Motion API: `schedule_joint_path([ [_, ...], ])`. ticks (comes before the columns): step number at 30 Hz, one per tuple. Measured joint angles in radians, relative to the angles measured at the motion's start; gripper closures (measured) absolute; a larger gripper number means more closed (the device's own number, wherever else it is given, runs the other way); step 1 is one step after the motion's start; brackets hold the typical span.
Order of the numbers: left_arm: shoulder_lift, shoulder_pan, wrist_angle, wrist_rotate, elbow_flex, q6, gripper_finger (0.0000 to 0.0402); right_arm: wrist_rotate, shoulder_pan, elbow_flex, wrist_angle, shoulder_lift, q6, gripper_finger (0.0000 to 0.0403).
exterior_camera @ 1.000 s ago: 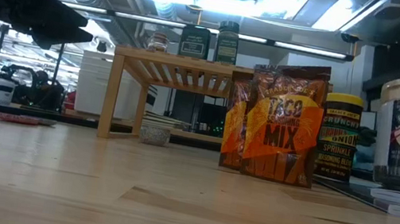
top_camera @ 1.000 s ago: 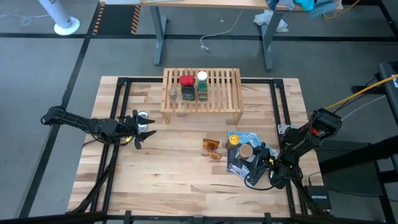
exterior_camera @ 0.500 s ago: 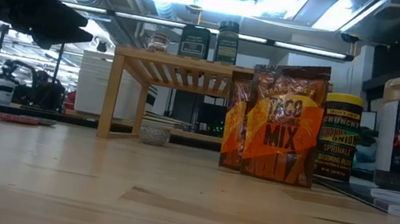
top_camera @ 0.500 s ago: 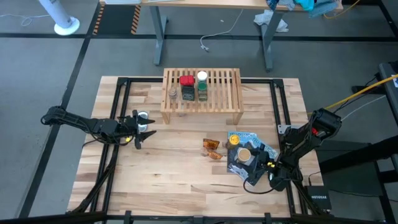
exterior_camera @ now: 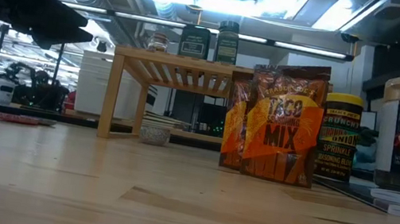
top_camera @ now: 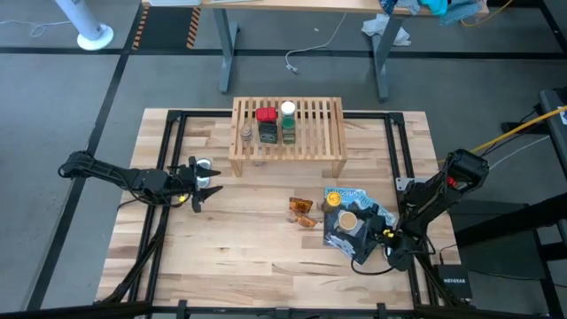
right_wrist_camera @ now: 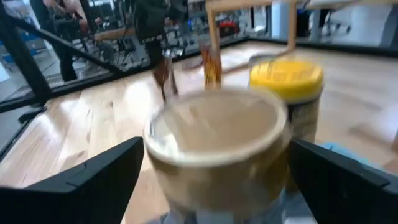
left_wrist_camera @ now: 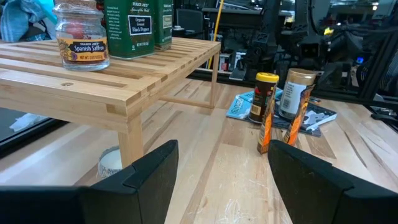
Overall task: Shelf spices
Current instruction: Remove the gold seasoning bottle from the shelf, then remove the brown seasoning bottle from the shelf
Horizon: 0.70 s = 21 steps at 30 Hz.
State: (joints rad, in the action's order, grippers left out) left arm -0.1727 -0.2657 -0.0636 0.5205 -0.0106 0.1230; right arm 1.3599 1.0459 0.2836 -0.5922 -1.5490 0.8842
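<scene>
The shelf (top_camera: pixel 286 133) bears a red-capped jar (top_camera: pixel 266 114), a white-capped jar (top_camera: pixel 288 108), a dark tin (top_camera: pixel 267 133) and a small saffron jar (left_wrist_camera: pixel 81 38). A tan-capped jar (top_camera: pixel 348 219) and a yellow-capped jar (top_camera: pixel 333 200) stand upright on blue magazines (top_camera: pixel 354 197). Beside them, orange packets (top_camera: pixel 303 211) stand on their lower edges. My right gripper (top_camera: pixel 363 239) is open just right of the tan-capped jar (right_wrist_camera: pixel 217 146), a finger on each side. My left gripper (top_camera: pixel 205 183) waits open, left of the shelf.
A small white cup (top_camera: pixel 205 165) sits by the shelf's left leg. Black frame rails (top_camera: pixel 394 151) run along the tabletop's sides. Bare wood lies between the shelf and the packets (exterior_camera: pixel 278 124). The room's desks and gear show beyond the far edge.
My right gripper has drawn back from the tan-capped jar toward the table's right edge and risen a little. The dark finger that lay across the jar's front in the low view is gone, and the jar's label shows whole. The jar stays upright on the magazines.
</scene>
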Motion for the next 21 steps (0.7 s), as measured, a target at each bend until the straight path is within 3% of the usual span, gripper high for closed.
schedule_joint_path([
  [6,0.000,0.000,0.000,0.000,0.000,0.000,0.0160,0.157,0.074,0.000,0.003,0.082,-0.138,0.0010],
  [12,0.000,0.000,0.000,0.000,0.000,0.000,0.0160,0.168,0.103,0.000,0.014,0.180,-0.269,0.0010],
  [21,0.000,0.000,0.000,0.000,0.000,0.000,0.0160,0.148,-0.044,0.000,0.014,0.399,-0.537,0.0010],
])
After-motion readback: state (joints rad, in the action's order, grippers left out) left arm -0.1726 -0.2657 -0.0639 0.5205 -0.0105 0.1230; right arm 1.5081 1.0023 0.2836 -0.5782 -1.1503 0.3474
